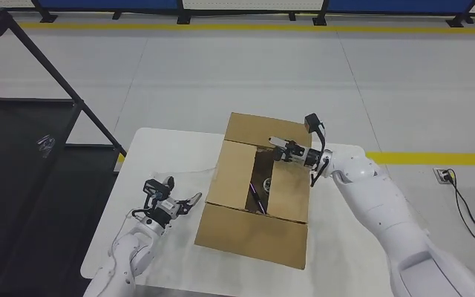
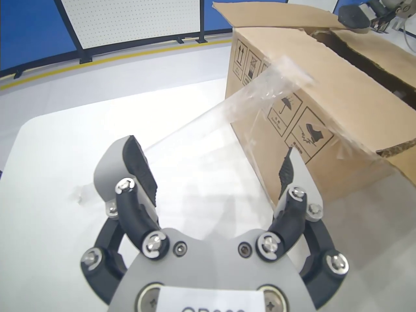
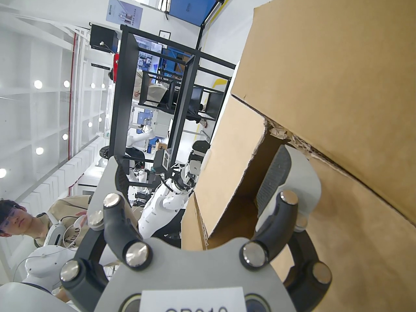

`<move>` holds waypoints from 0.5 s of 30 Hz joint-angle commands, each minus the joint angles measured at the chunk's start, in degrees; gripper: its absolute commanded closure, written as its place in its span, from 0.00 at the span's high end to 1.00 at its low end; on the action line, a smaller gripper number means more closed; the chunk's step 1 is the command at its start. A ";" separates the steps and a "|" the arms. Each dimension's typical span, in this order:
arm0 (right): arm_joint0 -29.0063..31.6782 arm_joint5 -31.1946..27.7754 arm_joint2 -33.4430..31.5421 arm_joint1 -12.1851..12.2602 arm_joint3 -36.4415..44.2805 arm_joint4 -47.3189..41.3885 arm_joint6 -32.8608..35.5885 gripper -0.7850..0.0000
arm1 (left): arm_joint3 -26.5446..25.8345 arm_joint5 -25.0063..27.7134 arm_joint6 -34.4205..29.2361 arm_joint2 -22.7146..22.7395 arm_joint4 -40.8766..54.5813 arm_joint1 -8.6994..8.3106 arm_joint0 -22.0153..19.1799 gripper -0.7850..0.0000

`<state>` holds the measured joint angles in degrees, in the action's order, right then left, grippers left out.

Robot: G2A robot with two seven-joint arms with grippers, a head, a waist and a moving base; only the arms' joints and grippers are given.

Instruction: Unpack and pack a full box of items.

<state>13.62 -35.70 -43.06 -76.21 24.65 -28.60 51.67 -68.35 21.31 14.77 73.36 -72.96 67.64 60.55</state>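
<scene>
My left claw (image 2: 211, 150) sits low over the table (image 1: 159, 152), jaws spread and holding nothing, just beside the box (image 1: 252, 223). A strip of clear tape (image 2: 260, 92) runs from the box's top edge down toward the table in front of that claw. It looks thin, sticky and limp, so I expect it to cling and curl rather than lift cleanly. The box stands in the middle of the table, its long flaps (image 1: 236, 174) lying nearly flat with a dark gap between them. Something dark lies inside, but I cannot tell what. The cardboard should be stiff yet light, and it will crease at the folds and tear along its ragged edges. I judge the free edge of a flap, away from the corners, to be the best hold. Farther off, my right claw (image 3: 201, 163) is released too, at the far end of the gap, one of its fingers (image 3: 279, 170) against a flap's torn edge.
</scene>
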 commanded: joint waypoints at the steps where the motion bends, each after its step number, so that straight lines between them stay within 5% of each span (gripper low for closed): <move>1: 1.03 1.26 0.29 0.13 1.72 1.70 -0.60 1.00 | 0.48 -0.01 -0.19 -0.69 -0.41 0.16 -0.53 1.00; 15: 3.39 13.72 1.07 0.21 11.45 7.48 4.82 1.00 | 0.45 2.47 0.47 -2.82 -2.63 0.51 -1.30 1.00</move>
<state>16.94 -22.54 -41.98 -75.94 35.93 -21.22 56.33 -67.82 23.38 15.04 70.59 -75.74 68.14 59.16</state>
